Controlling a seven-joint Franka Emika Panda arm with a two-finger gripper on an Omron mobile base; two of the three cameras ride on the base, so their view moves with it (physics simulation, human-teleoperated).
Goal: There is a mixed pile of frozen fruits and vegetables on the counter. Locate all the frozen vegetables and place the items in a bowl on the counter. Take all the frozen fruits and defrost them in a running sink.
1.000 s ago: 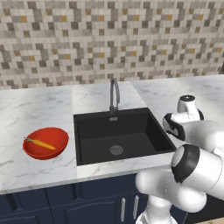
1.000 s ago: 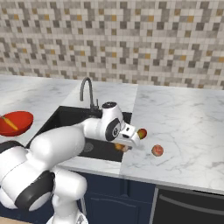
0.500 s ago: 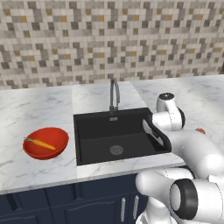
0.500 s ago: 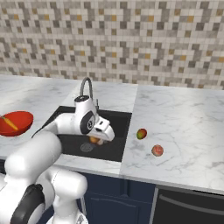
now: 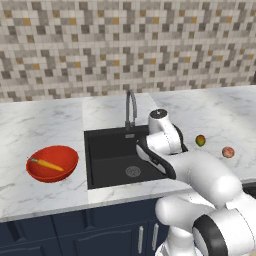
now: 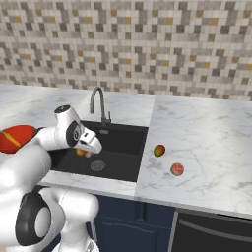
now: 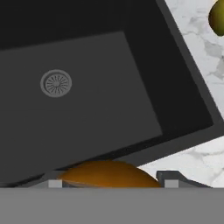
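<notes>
Bowl [image 5: 52, 163] with 1 carrot [image 5: 47, 164]

1. The black sink [image 5: 115, 155] is seen open from above; its floor is bare around the drain [image 5: 133, 171].
2. The tall curved tap [image 5: 130, 107] stands at the sink's rear rim, so passage over the back edge is narrowed there.
3. 2 small fruits, a greenish piece [image 6: 159, 150] and a reddish piece [image 6: 177, 169], lie apart on the counter [image 6: 206, 142] right of the sink, with bare marble between them.
4. Marble is left bare between the red bowl [image 5: 52, 163] and the sink.
</notes>
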